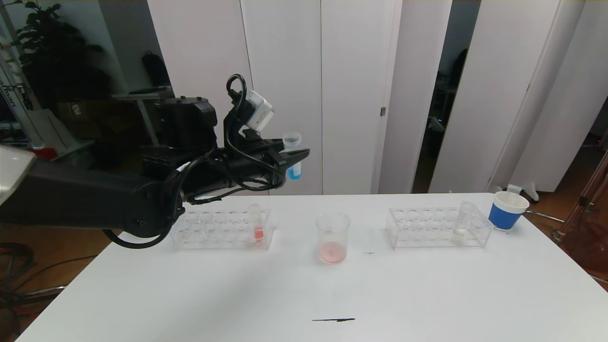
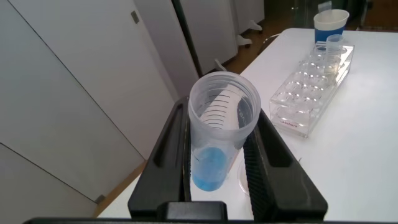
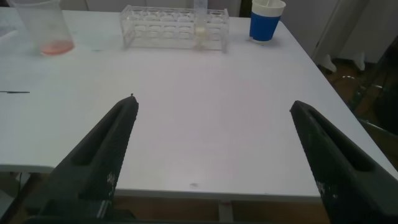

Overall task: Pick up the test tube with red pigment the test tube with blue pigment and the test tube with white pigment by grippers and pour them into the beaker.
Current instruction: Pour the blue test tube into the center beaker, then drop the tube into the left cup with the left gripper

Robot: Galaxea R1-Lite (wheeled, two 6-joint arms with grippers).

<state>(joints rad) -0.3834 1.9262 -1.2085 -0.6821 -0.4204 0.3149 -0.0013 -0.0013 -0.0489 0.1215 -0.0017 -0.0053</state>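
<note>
The right pincer (image 3: 211,155), nearest and low by the front edge of the white tabletop (image 1: 304,294), hangs released with its black fingers spread wide, holding nothing. Further in, the clear straight-sided glass beaker (image 1: 332,236) stands mid-table with a thin pink-red pool already at its bottom, so the red pour looks done and the blue one is the step in hand. Raised above and behind the left clear plastic rack (image 1: 222,230), the left pincer (image 1: 295,156) is clenched on the small clear tube with bright blue liquid at its round bottom (image 1: 293,159), held roughly upright and mouth open. Next it must carry rightward over the beaker's rim, then tip. The tube with a whitish-cream blob (image 1: 461,223) waits in the right rack (image 1: 439,228).
</note>
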